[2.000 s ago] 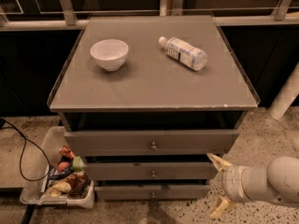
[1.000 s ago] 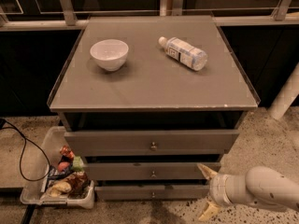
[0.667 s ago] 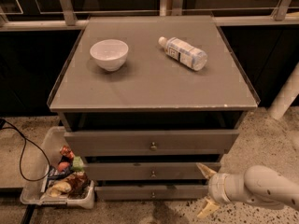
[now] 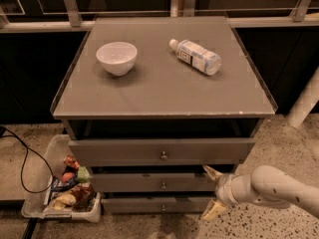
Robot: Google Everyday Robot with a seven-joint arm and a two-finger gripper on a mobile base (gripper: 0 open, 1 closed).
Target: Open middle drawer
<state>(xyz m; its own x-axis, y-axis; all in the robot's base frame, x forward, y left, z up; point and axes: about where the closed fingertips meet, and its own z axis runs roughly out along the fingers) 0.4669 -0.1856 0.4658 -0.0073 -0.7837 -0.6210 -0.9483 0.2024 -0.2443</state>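
The middle drawer [image 4: 134, 182] is a flat grey front with a small brass knob [image 4: 163, 185], set between the taller top drawer [image 4: 124, 152] and the thinner bottom drawer [image 4: 134, 205]. It looks shut. My gripper [image 4: 210, 192] is open, with pale fingers [image 4: 212, 173] spread above and below. It sits at the right end of the middle drawer's front, to the right of the knob, holding nothing. The white arm reaches in from the lower right.
A white bowl [image 4: 116, 57] and a lying water bottle [image 4: 195, 56] rest on the cabinet top [image 4: 164, 91]. A clear bin of snacks [image 4: 65, 190] stands on the floor at the left, beside a black cable [image 4: 25, 163]. A white pole [image 4: 303, 103] is at the right.
My gripper has moved left, from beside the cabinet's right corner to the right end of the middle drawer's front. The drawers have not moved.
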